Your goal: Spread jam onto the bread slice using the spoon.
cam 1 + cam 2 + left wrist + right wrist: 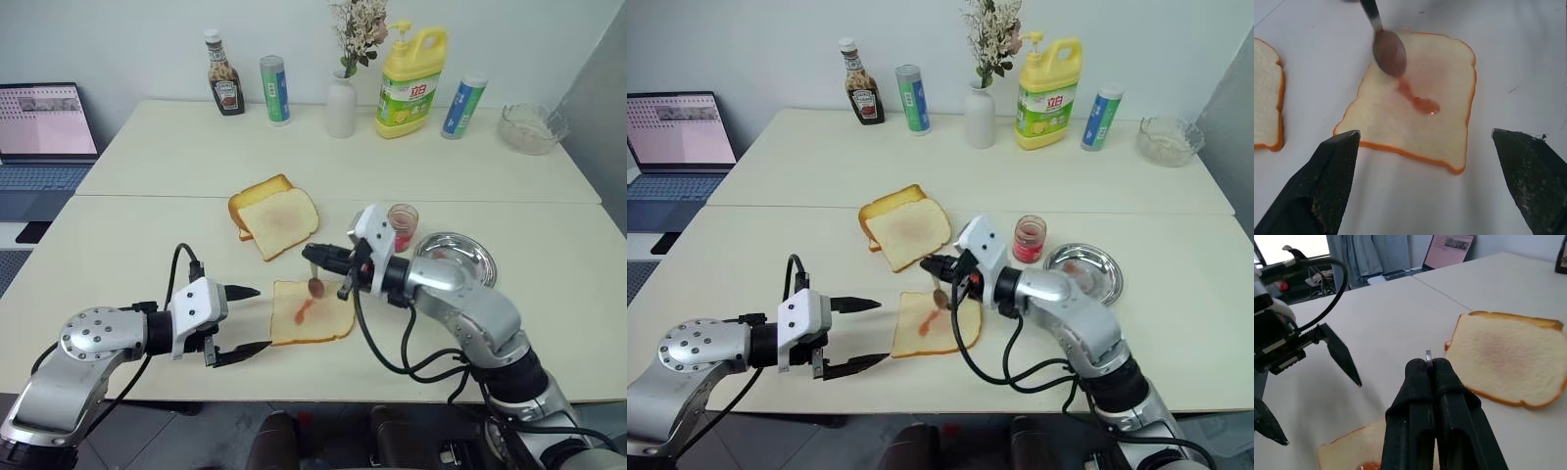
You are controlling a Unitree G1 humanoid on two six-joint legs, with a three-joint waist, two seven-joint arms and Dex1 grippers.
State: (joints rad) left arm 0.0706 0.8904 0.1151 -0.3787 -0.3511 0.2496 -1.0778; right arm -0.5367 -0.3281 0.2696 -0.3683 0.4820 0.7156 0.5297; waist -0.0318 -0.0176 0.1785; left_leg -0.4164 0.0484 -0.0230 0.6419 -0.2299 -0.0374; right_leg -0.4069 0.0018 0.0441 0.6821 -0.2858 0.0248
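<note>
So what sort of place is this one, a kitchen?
More likely an office or lab set up as a kitchen: plain pale tables against a bare wall, an open laptop at the side, and a ketchup bottle and detergent jug lined up like props.

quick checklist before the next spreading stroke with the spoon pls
1. Spoon clamped in right gripper: ok.
2. Spoon bowl over the bread slice: ok.
3. Jam on the slice: ok, one thin streak; most of the face bare.
4. Jam left on the spoon bowl: cannot tell.
5. Left gripper open, beside the slice, not touching it: ok.
6. Slice held steady: not ok, nothing pins it.
</note>
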